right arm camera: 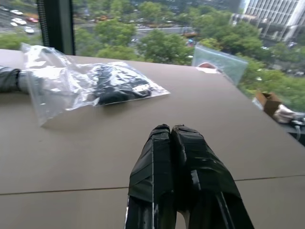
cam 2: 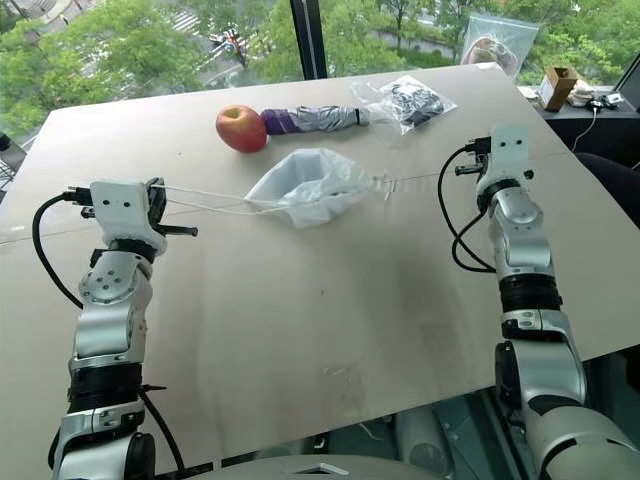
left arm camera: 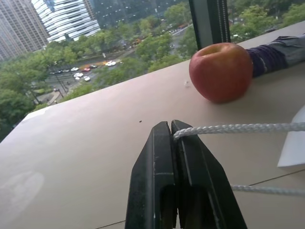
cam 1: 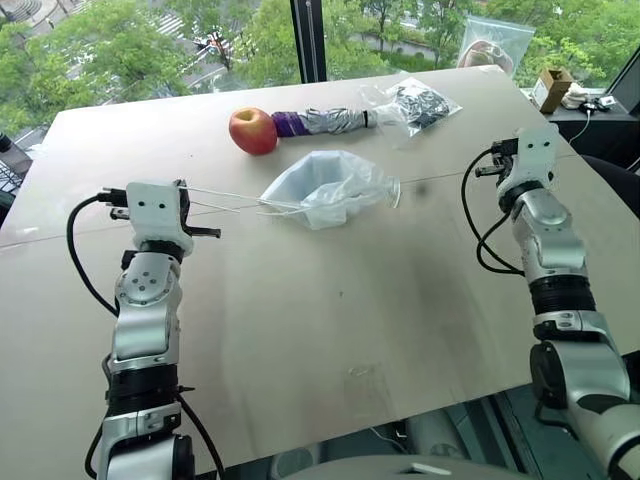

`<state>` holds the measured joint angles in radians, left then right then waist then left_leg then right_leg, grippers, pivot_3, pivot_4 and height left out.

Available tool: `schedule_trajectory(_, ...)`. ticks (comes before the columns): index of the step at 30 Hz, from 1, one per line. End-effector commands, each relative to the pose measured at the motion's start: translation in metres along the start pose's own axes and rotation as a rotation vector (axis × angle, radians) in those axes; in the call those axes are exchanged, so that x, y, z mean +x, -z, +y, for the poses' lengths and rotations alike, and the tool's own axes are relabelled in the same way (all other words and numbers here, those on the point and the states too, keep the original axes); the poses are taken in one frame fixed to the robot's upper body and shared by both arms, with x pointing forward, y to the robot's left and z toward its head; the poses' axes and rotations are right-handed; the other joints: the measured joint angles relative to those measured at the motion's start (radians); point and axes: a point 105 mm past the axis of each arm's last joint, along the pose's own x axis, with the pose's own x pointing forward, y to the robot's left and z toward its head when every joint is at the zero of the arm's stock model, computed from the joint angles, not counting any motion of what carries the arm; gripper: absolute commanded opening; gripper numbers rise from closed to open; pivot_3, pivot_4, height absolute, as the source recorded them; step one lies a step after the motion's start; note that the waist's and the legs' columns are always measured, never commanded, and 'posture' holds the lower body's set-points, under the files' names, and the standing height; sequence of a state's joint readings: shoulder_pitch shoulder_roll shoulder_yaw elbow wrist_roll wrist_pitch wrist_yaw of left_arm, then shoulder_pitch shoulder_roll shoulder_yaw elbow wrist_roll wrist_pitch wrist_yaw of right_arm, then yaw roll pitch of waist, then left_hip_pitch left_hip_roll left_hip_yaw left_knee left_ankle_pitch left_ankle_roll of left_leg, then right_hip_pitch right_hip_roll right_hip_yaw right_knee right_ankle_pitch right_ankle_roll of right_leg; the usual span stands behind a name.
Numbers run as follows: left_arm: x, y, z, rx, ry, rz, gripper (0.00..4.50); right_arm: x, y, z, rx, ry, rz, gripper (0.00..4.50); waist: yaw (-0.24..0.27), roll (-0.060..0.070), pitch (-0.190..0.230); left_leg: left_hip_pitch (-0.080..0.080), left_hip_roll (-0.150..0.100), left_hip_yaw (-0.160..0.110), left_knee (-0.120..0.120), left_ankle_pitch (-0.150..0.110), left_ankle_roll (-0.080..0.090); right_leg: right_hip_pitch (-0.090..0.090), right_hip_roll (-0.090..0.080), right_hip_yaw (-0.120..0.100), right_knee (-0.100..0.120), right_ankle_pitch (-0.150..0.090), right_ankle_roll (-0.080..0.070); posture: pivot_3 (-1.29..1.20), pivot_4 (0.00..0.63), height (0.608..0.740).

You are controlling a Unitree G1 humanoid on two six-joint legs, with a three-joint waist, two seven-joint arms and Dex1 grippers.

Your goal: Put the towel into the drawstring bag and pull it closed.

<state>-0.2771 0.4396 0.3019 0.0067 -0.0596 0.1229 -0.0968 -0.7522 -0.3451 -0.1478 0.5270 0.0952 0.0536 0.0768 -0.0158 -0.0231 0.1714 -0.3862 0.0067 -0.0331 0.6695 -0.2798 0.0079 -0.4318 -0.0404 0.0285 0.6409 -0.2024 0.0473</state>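
The drawstring bag point(cam 2: 308, 186) lies bunched on the table point(cam 2: 330, 300) — its cord point(cam 2: 205, 193) stretched taut to the left gripper point(cam 2: 160, 205) — beside an apple point(cam 2: 241, 128).

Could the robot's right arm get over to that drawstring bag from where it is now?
Probably yes: bare table lies between the right gripper and the drawstring bag, nothing in the way.

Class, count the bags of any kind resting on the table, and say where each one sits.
3. The drawstring bag lies mid-table below the umbrella; a clear plastic bag with dark contents lies at the umbrella's right end; a clear zip bag stands at the far edge. Others may be hidden.
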Motion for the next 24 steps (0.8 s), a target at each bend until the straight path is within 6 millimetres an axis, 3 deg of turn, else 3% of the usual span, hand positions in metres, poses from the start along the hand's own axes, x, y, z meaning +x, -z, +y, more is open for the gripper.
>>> schedule_trajectory(1, -0.001, -0.018, -0.001, 0.011, -0.007, -0.069, 0.00, -0.004, -0.010, 0.030, 0.069, -0.209, -0.039, 0.60, 0.000, 0.000, 0.000, 0.000, 0.000, 0.000, 0.000, 0.000, 0.000, 0.000, 0.000, 0.000, 0.000, 0.000, 0.000, 0.00, 0.150, 0.740)
schedule_trajectory(2, -0.001, -0.018, -0.003, 0.011, 0.000, -0.069, 0.00, -0.012, -0.005, 0.053, 0.076, -0.365, -0.010, 0.70, -0.001, 0.000, 0.000, 0.000, 0.000, 0.000, 0.000, 0.000, 0.000, 0.000, 0.000, 0.000, 0.000, 0.000, 0.000, 0.00, 0.150, 0.740)
schedule_trajectory(4, -0.002, -0.017, -0.002, 0.013, 0.002, -0.068, 0.00, -0.037, 0.008, 0.088, 0.055, -0.652, 0.067, 1.88, -0.003, 0.000, 0.000, 0.001, 0.000, 0.000, 0.000, 0.000, 0.000, 0.001, 0.001, -0.001, 0.000, 0.000, 0.000, 0.00, 0.150, 0.740)
schedule_trajectory(5, -0.002, -0.017, -0.001, 0.014, 0.000, -0.067, 0.00, -0.047, 0.014, 0.096, 0.047, -0.734, 0.103, 2.06, -0.002, 0.000, 0.000, 0.001, 0.000, 0.000, 0.000, 0.000, 0.000, 0.001, 0.001, -0.001, 0.001, 0.000, 0.000, 0.00, 0.150, 0.740)
schedule_trajectory(8, 0.000, -0.018, 0.002, 0.016, -0.002, -0.067, 0.00, -0.066, 0.023, 0.103, 0.061, -0.864, 0.188, 3.44, 0.000, 0.000, 0.000, 0.001, 0.001, -0.001, 0.000, 0.000, 0.000, 0.001, 0.001, -0.003, 0.001, 0.000, 0.000, 0.00, 0.150, 0.740)
schedule_trajectory(13, 0.002, -0.019, -0.001, 0.011, 0.017, -0.071, 0.00, -0.092, 0.028, 0.121, -0.011, -1.064, 0.242, 3.44, 0.003, 0.000, 0.000, 0.001, -0.001, -0.001, 0.002, 0.000, 0.000, 0.002, 0.000, -0.002, 0.001, 0.000, 0.000, 0.00, 0.150, 0.740)
schedule_trajectory(19, 0.002, -0.018, -0.003, 0.009, 0.032, -0.069, 0.00, -0.078, 0.009, 0.152, 0.159, -0.988, 0.193, 3.44, -0.005, -0.001, -0.001, 0.003, 0.001, -0.002, 0.001, 0.000, 0.000, 0.003, 0.004, -0.003, 0.002, 0.000, -0.001, 0.00, 0.150, 0.740)
schedule_trajectory(24, 0.003, -0.019, -0.003, 0.015, 0.035, -0.071, 0.00, -0.063, 0.004, 0.154, 0.330, -0.861, 0.202, 3.44, 0.004, -0.001, -0.001, 0.003, 0.001, -0.002, 0.001, 0.000, 0.000, 0.003, 0.002, -0.003, 0.002, 0.001, -0.001, 0.00, 0.150, 0.740)
